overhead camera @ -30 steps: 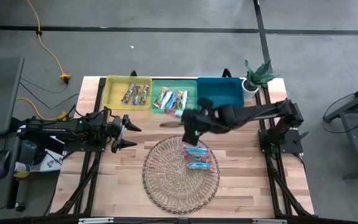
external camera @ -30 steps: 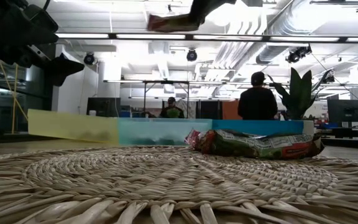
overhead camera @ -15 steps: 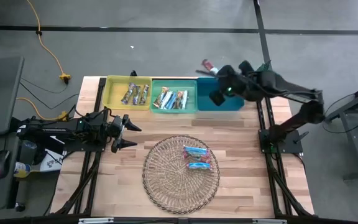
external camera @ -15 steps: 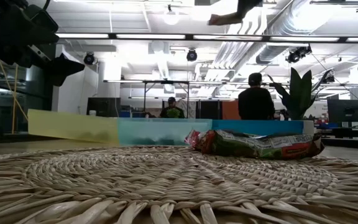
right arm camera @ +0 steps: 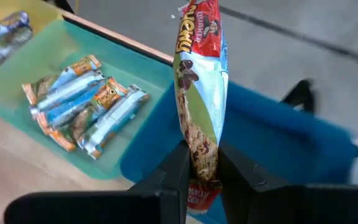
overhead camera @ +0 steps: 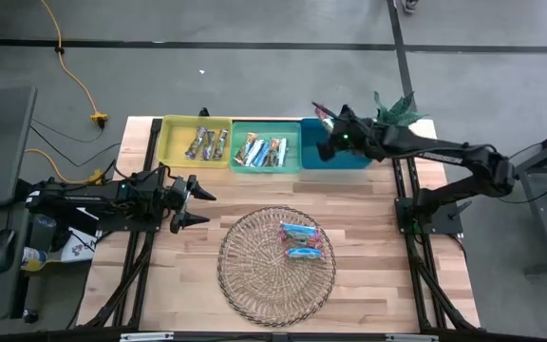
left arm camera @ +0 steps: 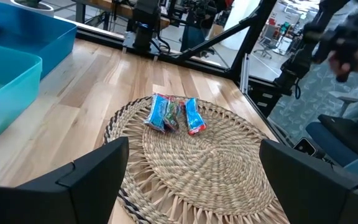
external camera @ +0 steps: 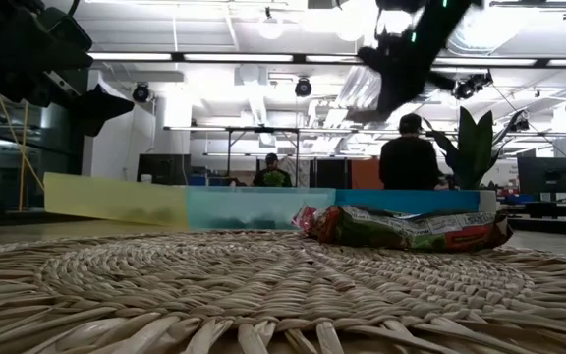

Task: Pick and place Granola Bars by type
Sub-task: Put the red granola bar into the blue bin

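Observation:
My right gripper (overhead camera: 329,123) (right arm camera: 202,155) hangs over the far-left corner of the blue bin (overhead camera: 342,144), shut on one granola bar (right arm camera: 201,81) with a red, light-blue and green wrapper. Two teal-pink bars (overhead camera: 301,240) (left arm camera: 173,114) lie flat on the round wicker tray (overhead camera: 254,275). Brown-silver bars lie in the yellow bin (overhead camera: 200,142), and several mixed bars (right arm camera: 82,102) lie in the green bin (overhead camera: 264,149). My left gripper (overhead camera: 194,195) (left arm camera: 191,186) waits open at the table's left side, pointing at the tray. My right gripper pinches the bar between its two fingers (right arm camera: 178,171) at one short end (right arm camera: 204,168). The rest of the wrapper sticks out beyond the fingertips. The bar is lifted clear, above the blue bin's rim next to the green bin.
Three bins stand in a row along the table's far edge. A potted plant (overhead camera: 392,114) stands at the far right corner, close to my right arm. Bare wood lies between the tray and the bins. People stand in the room beyond the table (external camera: 406,157).
My right gripper has carried the bar from above the tray's far edge toward the far right, swung out past the table's far edge, then come back and down over the blue bin. It has stayed shut on the bar throughout.

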Controlling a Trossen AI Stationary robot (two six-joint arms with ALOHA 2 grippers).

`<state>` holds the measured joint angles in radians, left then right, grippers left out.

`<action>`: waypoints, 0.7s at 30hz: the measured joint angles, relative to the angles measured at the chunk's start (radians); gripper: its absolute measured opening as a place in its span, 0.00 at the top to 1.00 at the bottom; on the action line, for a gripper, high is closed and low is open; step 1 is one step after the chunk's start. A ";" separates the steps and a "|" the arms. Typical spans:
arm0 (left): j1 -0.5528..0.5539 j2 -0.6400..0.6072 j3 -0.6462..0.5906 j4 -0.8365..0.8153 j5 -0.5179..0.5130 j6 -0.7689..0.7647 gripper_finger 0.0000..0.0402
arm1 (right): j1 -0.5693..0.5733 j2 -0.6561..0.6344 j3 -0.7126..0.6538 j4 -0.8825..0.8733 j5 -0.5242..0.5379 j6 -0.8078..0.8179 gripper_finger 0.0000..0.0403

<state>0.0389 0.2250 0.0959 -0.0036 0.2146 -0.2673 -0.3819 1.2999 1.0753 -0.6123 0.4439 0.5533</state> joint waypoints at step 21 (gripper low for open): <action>0.000 0.000 0.000 0.000 0.004 0.000 0.11 | -0.149 0.042 -0.494 0.812 -0.201 0.254 0.86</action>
<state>0.0390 0.2249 0.0959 -0.0036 0.2191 -0.2675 -0.5309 1.3418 0.5815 0.2001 0.2427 0.8070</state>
